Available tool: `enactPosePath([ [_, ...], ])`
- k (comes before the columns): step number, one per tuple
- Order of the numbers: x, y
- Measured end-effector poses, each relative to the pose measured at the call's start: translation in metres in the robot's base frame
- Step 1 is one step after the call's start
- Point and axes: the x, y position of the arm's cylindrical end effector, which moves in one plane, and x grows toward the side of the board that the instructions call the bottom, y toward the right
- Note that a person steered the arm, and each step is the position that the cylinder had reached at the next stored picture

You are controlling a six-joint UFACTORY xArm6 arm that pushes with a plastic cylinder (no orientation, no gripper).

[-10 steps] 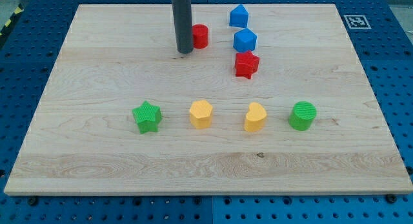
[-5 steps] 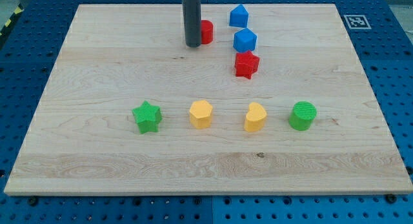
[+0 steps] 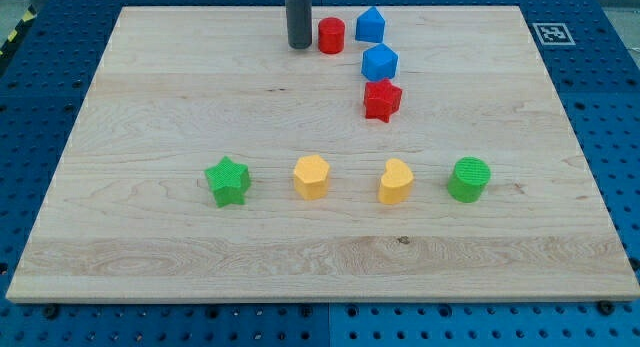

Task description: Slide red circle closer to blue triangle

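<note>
The red circle (image 3: 331,35) stands near the view's top, a small gap to the left of a blue pointed block (image 3: 371,25), which looks like the blue triangle. A second blue block (image 3: 380,62), roughly hexagonal, sits below and right of the red circle. My tip (image 3: 298,45) rests on the board just left of the red circle, close to it or touching; I cannot tell which.
A red star (image 3: 382,100) lies below the blue blocks. A row across the middle holds a green star (image 3: 228,181), a yellow hexagon (image 3: 311,176), a yellow heart (image 3: 396,181) and a green circle (image 3: 469,179). The wooden board (image 3: 150,87) sits on a blue perforated table.
My tip moved up and to the right. The red circle slid up and right with it, closer to the blue pointed block.
</note>
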Motion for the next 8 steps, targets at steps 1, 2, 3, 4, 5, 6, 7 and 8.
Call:
enactPosePath([
  [1,-0.022,-0.003],
  [2,-0.027,-0.003],
  [3,-0.025,-0.003],
  [4,-0.019,-0.003],
  [5,-0.016,0.004],
  [6,-0.016,0.019],
  [7,-0.01,0.044],
  [8,-0.003,0.066],
])
